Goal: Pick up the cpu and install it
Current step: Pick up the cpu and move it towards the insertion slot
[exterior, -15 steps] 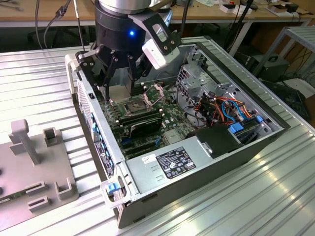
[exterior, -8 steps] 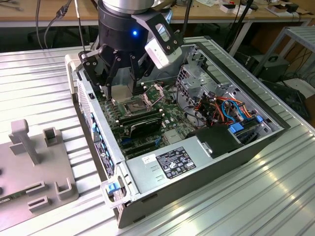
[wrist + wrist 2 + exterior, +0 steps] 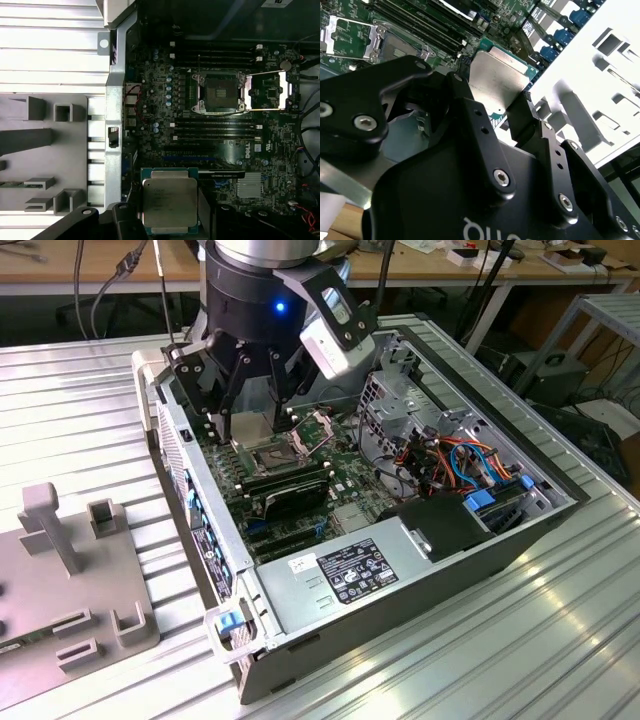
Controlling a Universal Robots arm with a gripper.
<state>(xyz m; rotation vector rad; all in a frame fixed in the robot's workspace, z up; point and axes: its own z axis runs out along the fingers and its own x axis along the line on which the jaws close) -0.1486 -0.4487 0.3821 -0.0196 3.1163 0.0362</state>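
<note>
The cpu (image 3: 169, 202) is a flat square chip with a dull silver top and a green rim. My gripper (image 3: 167, 216) is shut on it, one black finger on each side edge, as both wrist views show. The second wrist view has the cpu (image 3: 497, 80) tilted above the motherboard with my gripper (image 3: 492, 102) around it. In the exterior view my gripper (image 3: 250, 418) hangs inside the open computer case, just above the board, with the cpu (image 3: 252, 426) between its fingers. The dark square socket (image 3: 220, 92) lies open some way from the chip, its hinged plate (image 3: 267, 90) swung aside.
Long black memory sticks (image 3: 285, 490) lie beside the socket (image 3: 278, 452). A power supply (image 3: 350, 575) fills the case's near end, and coloured cables (image 3: 450, 455) crowd the exterior view's right. A grey fixture plate (image 3: 60, 570) with upright blocks stands on the ribbed table at the exterior view's left.
</note>
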